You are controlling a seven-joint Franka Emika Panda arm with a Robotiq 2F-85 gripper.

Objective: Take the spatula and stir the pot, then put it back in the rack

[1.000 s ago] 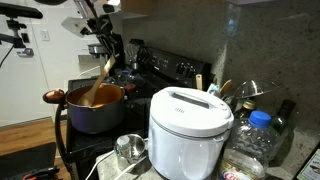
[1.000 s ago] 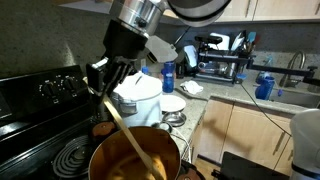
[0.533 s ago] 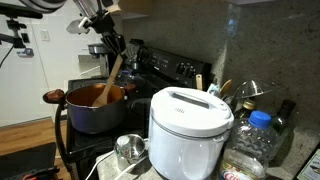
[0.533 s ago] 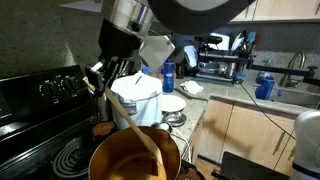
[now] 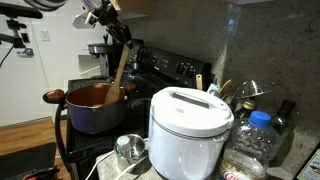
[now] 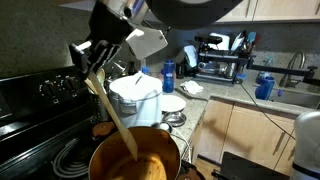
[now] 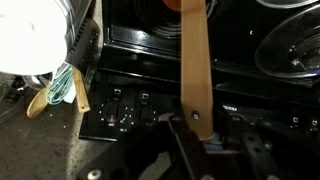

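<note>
Gripper (image 6: 91, 68) clamping the wooden spatula (image 6: 113, 118) by its handle above the dark blue pot (image 5: 95, 113), spatula leaning, blade dipping inside the pot, white rice cooker (image 5: 188, 130) sitting beside the pot

Stove (image 5: 160, 66) carries the pot (image 5: 95, 112) — counter (image 6: 228, 93) bears rice cooker (image 5: 190, 125), steel cup (image 5: 130, 150).

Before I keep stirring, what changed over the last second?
The gripper, still shut on the light tan wooden spatula, rose and swung toward the black stove's control panel, sweeping its blade across the round dark blue pot. Nothing was released. Pot, white domed rice cooker and shiny steel cup stayed put.
</note>
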